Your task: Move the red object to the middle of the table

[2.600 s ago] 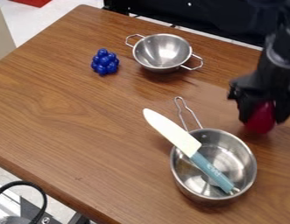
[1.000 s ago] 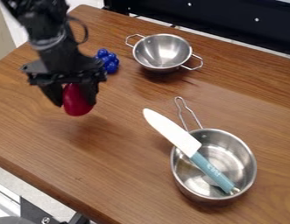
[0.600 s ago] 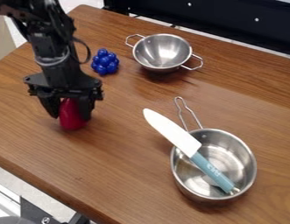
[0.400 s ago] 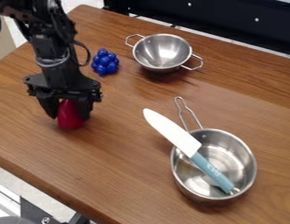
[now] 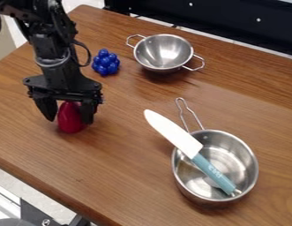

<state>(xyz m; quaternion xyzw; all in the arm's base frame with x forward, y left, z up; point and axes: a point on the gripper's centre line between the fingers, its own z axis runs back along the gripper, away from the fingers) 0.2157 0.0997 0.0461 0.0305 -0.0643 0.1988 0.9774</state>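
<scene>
Brown wood grain runs across the tabletop (image 5: 130, 172), with a black panel (image 5: 224, 22) beyond its far edge and pale floor (image 5: 27, 183) below its near edge. My landmark is the round stainless-steel pan (image 5: 237, 152) with a long wire-loop handle; I place everything else from it, with left and right as the camera view shows them.

Well to the left of the pan, and a little farther back, my black two-finger gripper (image 5: 69, 121) hangs low over the wood, pointing down. I have my fingers parted moderately, somewhat wider than what stands between them: the smooth, rounded, dark red object (image 5: 69, 117), resting on the table well to the left of the pan. A slim gap shows between it and my finger on the view's left. My other finger overlaps its right edge from this angle, and I cannot tell whether the two touch.

Across the pan's rim lies a knife with a white blade (image 5: 171, 132) and a teal handle (image 5: 212, 173), its handle end inside the pan and its tip out past the rim to the left. Behind the pan sits a smaller steel bowl (image 5: 163, 52) with two wire handles. Farther left behind the pan is a shiny blue cluster of round beads (image 5: 105, 62).
</scene>
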